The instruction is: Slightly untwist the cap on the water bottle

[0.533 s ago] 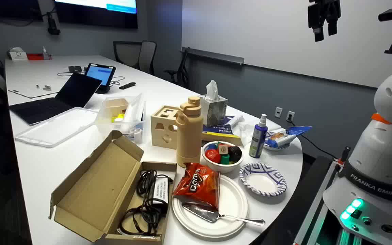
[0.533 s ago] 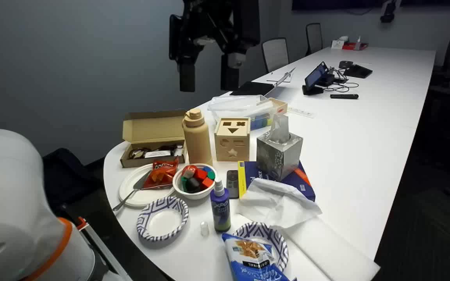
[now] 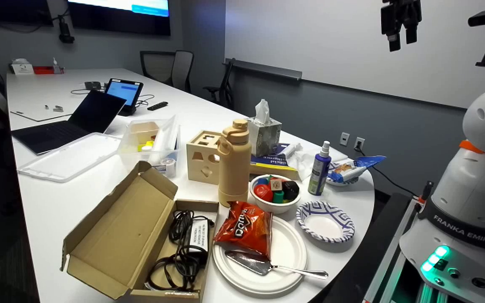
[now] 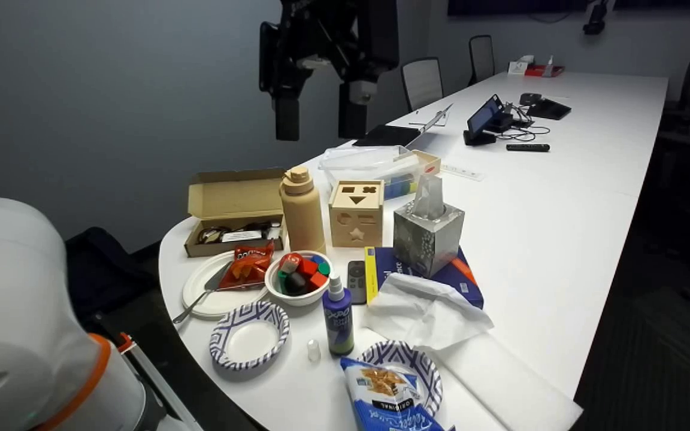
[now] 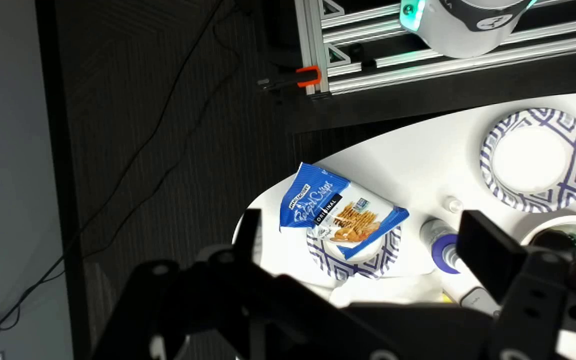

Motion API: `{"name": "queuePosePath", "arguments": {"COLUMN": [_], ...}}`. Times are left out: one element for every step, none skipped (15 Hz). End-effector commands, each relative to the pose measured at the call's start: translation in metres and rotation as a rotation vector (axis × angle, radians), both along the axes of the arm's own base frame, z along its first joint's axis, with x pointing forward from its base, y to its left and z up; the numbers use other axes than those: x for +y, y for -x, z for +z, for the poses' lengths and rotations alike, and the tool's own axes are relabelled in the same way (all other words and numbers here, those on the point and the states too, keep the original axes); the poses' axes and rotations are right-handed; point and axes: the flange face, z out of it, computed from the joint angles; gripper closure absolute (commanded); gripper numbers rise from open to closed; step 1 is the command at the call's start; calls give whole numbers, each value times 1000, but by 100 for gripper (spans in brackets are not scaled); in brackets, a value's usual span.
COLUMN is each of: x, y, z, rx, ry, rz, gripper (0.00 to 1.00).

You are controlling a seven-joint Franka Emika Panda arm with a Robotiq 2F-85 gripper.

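The tan water bottle (image 3: pixel 235 172) stands upright on the white table, and it also shows in an exterior view (image 4: pixel 305 220). Its round tan cap (image 3: pixel 240 123) sits on top, with a carry loop beside it; the cap also shows in an exterior view (image 4: pixel 299 173). My gripper (image 4: pixel 320 118) hangs high above the table with its fingers wide apart and nothing between them. It also shows at the top of an exterior view (image 3: pixel 402 40), well away from the bottle. In the wrist view my open gripper (image 5: pixel 368 237) points down over the pretzel bag's end of the table. The bottle and cap are out of that view.
Around the bottle are a wooden shape box (image 4: pixel 357 218), a bowl of blocks (image 3: pixel 274 206), a red chip bag (image 3: pixel 246 229) and an open cardboard box (image 3: pixel 120 227). A tissue box (image 4: pixel 429 239), purple spray bottle (image 4: pixel 338 323) and blue pretzel bag (image 5: pixel 343 210) stand farther off.
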Motion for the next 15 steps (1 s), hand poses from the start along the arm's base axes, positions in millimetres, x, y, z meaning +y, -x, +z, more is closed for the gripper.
{"name": "queuePosePath", "arguments": {"x": [0, 0, 0, 8, 17, 33, 47, 67, 87, 112, 133, 157, 177, 196, 211], "y": [0, 0, 0, -4, -9, -16, -22, -28, -35, -39, -42, -44, -49, -55, -64], "z": [0, 0, 0, 1, 2, 1, 0, -1, -4, -6, -9, -10, -13, -14, -17], "rx": [1, 1, 1, -1, 0, -2, -3, -6, -21, -42, -52, -82, -129, -182, -236], "ry": [0, 0, 0, -2, -2, -10, -17, -18, -13, -27, -31, -46, -49, -61, -61], "rz": [0, 0, 0, 12, 13, 22, 35, 34, 26, 26, 23, 19, 11, -1, -5], "gripper": [0, 0, 0, 0, 0, 0, 0, 0, 0, 0, 0, 0, 0, 0, 0]}}
